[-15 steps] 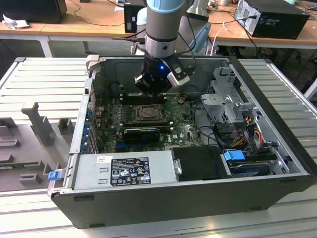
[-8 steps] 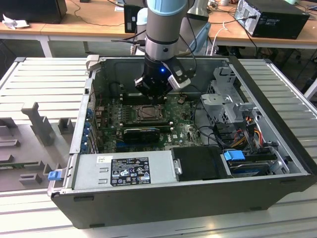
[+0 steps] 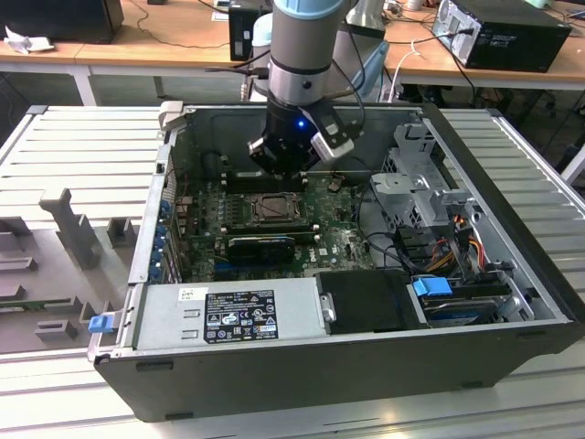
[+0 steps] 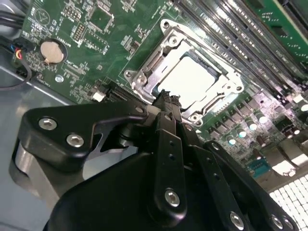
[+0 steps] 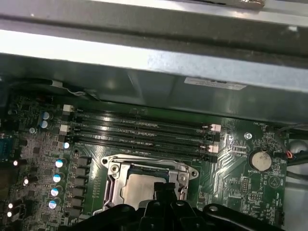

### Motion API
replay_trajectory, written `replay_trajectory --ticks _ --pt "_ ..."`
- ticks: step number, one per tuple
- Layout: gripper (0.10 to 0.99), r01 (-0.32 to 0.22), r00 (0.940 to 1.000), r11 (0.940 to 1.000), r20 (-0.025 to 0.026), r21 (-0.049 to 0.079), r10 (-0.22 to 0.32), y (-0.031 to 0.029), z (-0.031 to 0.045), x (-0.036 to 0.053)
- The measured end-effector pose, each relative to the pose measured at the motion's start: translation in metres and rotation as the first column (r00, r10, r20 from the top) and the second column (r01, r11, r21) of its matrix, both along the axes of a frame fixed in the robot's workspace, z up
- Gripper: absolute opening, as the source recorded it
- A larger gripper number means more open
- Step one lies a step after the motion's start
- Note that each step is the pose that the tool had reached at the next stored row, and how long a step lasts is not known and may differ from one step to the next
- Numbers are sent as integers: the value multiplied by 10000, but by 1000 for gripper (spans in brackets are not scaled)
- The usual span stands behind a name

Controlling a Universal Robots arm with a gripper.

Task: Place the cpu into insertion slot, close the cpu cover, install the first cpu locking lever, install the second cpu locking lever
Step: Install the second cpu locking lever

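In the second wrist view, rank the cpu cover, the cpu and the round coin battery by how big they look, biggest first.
1. cpu cover, the silver frame around the socket
2. cpu, the pale square showing through its window
3. coin battery, clearly the smallest

The gripper hides the near edge of the cover and cpu, but the order holds.

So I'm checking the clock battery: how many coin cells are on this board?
1. The coin cell sits on the green board, apart from the cpu cover, in both wrist views. The gripper may hide others.
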State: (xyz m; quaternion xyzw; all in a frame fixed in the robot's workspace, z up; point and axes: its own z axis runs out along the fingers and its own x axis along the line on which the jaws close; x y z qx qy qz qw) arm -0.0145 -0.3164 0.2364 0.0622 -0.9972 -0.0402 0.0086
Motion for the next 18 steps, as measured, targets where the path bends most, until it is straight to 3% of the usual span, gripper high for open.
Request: replay_trajectory --ticks 3,4,9,12,14,18 --pt "106 0 10000 10000 1 3 0 -67 0 0" --pt "106 1 10000 10000 1 8 -1 -123 -1 0" --pt "106 -1 10000 10000 0 7 1 -287 0 0" --pt "106 -2 10000 10000 0 7 2 -438 -3 0" --pt "106 -7 10000 10000 1 26 7 -487 -12 -3" --pt "106 -9 10000 10000 0 87 9 -505 -21 -217"
